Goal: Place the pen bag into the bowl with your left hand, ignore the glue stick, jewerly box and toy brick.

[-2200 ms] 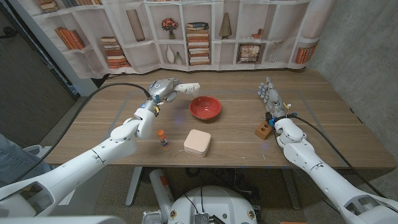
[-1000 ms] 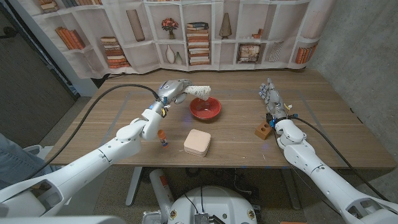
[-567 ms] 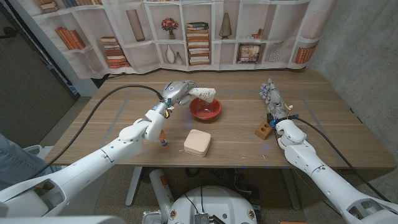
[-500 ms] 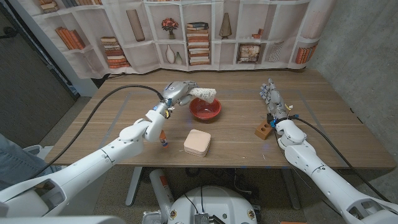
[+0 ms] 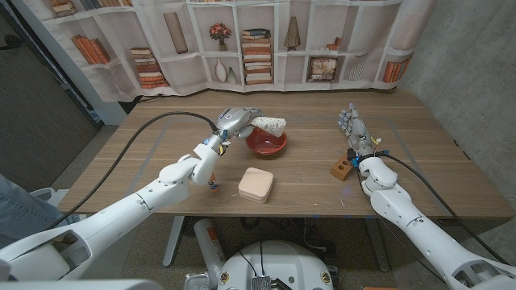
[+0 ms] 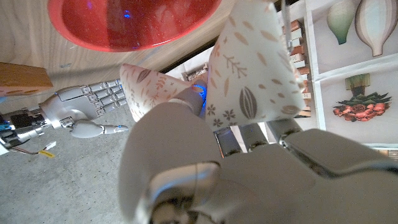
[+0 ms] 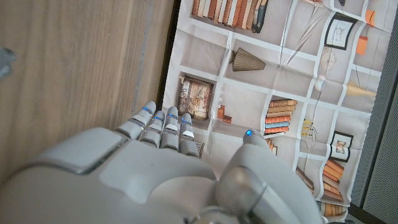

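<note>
Gripping pen bag [image 6: 249, 68] above bowl [image 6: 134, 22]

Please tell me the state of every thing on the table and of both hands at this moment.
pen bag: held in the air over the bowl's rim
left hand: grips the pen bag
bowl: upright, nothing inside
right hand: holds nothing, fingers straight
glue stick: standing upright, partly behind the left arm
jewelry box: closed
toy brick: on the table

No legible text, label, brand or number — not on any object or surface.
</note>
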Available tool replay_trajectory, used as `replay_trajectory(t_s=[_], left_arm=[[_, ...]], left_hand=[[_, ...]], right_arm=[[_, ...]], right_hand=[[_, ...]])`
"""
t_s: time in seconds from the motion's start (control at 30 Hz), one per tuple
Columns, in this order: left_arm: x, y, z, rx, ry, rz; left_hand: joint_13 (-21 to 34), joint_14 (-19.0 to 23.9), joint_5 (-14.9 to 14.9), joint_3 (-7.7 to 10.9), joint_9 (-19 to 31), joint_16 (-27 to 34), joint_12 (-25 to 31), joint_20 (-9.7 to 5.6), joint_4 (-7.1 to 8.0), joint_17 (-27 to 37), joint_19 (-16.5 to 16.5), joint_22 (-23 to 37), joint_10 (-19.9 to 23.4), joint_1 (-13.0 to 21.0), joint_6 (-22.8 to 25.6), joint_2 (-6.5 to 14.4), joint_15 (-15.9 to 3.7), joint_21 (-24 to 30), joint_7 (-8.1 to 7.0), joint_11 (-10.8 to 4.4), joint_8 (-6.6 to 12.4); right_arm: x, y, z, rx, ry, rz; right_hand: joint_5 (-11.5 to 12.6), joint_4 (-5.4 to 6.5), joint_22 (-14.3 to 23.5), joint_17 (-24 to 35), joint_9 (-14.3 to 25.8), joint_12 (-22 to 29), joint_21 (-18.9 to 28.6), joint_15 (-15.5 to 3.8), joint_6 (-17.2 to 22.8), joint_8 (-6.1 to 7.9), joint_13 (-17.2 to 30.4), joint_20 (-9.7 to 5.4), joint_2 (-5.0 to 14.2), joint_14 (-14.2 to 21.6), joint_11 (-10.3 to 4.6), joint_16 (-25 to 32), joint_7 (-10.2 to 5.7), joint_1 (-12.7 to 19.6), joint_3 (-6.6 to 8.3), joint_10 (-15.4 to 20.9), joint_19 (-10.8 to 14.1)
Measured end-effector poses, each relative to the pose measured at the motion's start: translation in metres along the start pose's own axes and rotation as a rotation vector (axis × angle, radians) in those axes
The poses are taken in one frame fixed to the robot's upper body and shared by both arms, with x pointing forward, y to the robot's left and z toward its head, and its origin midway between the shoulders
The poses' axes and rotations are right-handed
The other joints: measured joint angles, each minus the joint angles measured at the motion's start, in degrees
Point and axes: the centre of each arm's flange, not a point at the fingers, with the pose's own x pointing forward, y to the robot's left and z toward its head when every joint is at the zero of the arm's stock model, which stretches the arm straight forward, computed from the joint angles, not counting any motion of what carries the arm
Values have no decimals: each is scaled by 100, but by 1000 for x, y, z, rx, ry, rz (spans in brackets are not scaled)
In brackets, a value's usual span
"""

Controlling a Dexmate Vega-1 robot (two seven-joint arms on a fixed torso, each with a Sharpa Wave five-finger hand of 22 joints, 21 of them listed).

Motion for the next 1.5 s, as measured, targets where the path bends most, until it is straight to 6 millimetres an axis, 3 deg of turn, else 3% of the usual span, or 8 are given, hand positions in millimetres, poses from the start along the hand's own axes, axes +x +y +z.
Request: replay_trajectory(t_s=[0.67,1.23,1.5], left_arm=[[7,-15,7,-12,-28,-3],[14,-21,10,-17,-46,-13],[16,-24,10,-11,-39,-39]], left_hand=[[26,-21,0,-23,-27,-24,0,25,-23,-1,-86,0,32,0,30,0,22,-44,-30,-31,22],[52,-320,0,-47,-26,-207,-94,142,0,-68,-510,-30,-9,-99,29,-54,33,-237,-29,-27,22],[80,-614,0,-289,-25,-298,-179,215,158,-163,-687,-30,-173,-493,-190,-261,49,-382,-80,-110,-49]], right_arm=[[-5,-5,0,-1,0,-16],[-7,-7,1,-4,-1,-22],[-8,-8,1,-4,0,-25]], right_hand=[[0,0,0,0,0,1,-22,0,0,0,0,31,31,0,22,-24,0,28,0,22,31],[0,-24,0,0,0,1,-22,0,0,0,0,31,61,0,-10,-23,0,-2,-24,53,31],[0,-24,0,0,0,1,-22,0,0,0,0,31,61,0,-10,-23,0,-2,-24,53,30]])
